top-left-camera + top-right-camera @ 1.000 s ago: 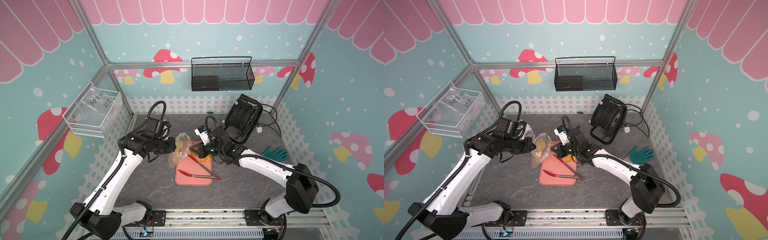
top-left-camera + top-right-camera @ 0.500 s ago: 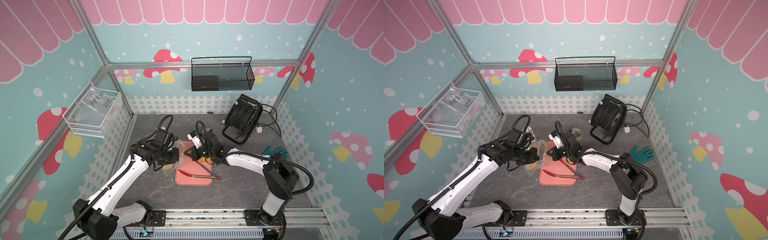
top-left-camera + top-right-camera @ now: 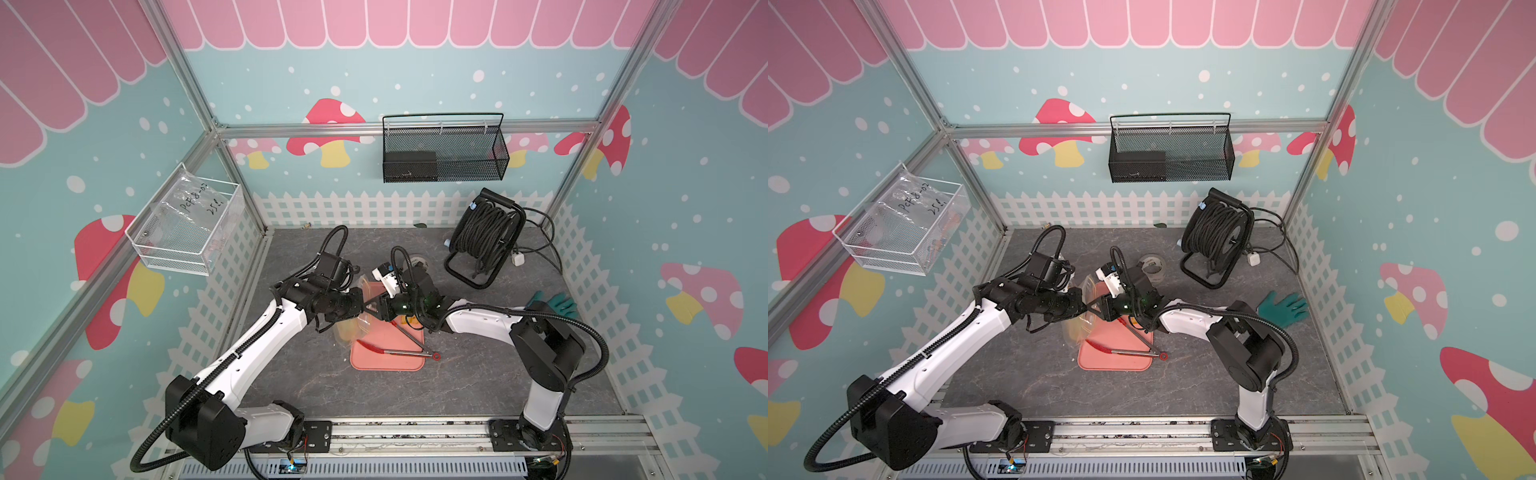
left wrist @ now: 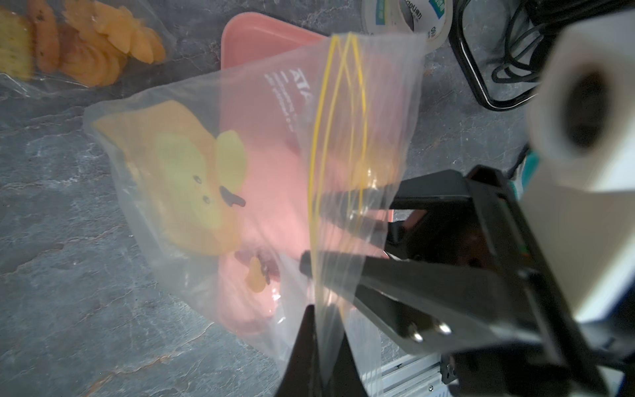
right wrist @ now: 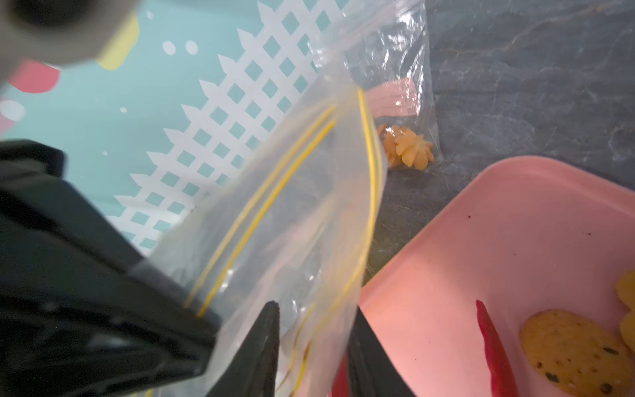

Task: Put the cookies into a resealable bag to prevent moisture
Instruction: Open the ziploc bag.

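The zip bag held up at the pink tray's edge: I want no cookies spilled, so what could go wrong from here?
1. Only the left claw pinches the zip bag, at one edge; the right claw stands open around the lip, so the mouth may sag shut.
2. The bag hangs close to the tray; a swing could knock the cookies lying there.

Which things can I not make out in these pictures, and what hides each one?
Cookies on the pink tray: cut by the right wrist view's edge; mostly under the right arm in both top views.
White print on the held bag: blurred in the left wrist view, unreadable.
Yellow face-marked item: left wrist view; inside that bag or behind it, unclear through the film.
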Controlling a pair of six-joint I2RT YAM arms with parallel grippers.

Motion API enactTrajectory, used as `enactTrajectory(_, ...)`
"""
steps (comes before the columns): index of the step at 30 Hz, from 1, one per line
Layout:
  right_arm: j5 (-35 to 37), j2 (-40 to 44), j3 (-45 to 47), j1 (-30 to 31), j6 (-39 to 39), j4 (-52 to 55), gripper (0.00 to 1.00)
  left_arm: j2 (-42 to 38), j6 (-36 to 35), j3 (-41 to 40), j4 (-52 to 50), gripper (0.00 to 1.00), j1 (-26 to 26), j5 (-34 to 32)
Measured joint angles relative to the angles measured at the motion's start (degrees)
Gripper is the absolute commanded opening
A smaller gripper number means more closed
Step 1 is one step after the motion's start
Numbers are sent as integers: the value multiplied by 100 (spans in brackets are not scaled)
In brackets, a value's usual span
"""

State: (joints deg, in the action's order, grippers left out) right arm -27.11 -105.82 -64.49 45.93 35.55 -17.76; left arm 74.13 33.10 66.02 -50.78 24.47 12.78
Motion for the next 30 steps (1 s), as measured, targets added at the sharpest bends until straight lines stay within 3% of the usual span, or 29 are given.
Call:
enactTrajectory(3, 149, -42, 0, -2, -59, 247, 10, -13, -55, -13, 33, 0, -85, 61)
enactTrajectory(13, 798, 92, -55, 74, -457, 890, 10, -149, -645, -52, -466, 0, -787, -232)
enactTrajectory(21, 964, 129, -221, 177, -905, 1202, 32, 249, -918, 249, -981, 0, -979, -555)
enactTrajectory(26, 1029, 236, -247, 181, -1292, 1272, 46, 400, -883, 267, -839, 0, -1008, -192)
enactTrajectory(30, 1189, 870, 63, 179, -1759, 1215, 62, 415, -763, 188, -608, 0, -1016, 120)
